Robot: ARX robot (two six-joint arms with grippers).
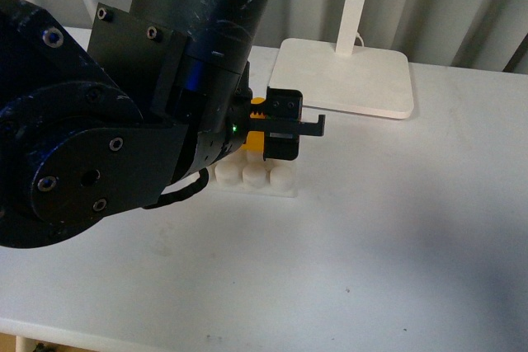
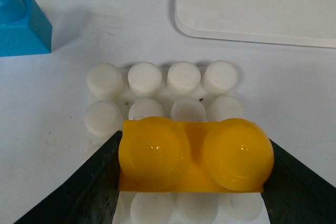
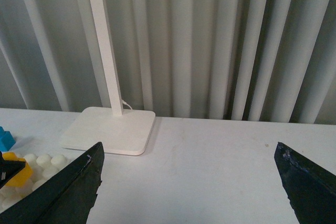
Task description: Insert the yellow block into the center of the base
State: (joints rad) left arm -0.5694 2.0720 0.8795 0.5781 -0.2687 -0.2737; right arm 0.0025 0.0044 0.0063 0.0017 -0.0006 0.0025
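We were at the step of putting the block in place. The left claw (image 2: 194,145) was closed snugly on the yellow block (image 2: 195,156), one dark finger on each short end, and it held the block right over the base (image 2: 144,80). In the left wrist view the block covered part of the base's middle, with two rows of white bumps bare on one side of it and one row peeping out on the other. We could not tell if the block was touching the bumps or hanging just above them. We thought it was not yet pushed home. The next move, we thought, called for a straight, level push down onto the middle bumps of the base, and only then should the claw let go. If the block sat a bit to one side of the base's middle, it needed a small nudge first. The block was small, shiny and yellow-orange, with two round bumps on top. The right claw (image 3: 188,150) was wide open and held nothing, well away from the base. A blue brick (image 2: 23,24) lay on the surface (image 1: 396,228) near one corner of the base, and a white lamp foot (image 1: 346,76) lay just beyond the base.
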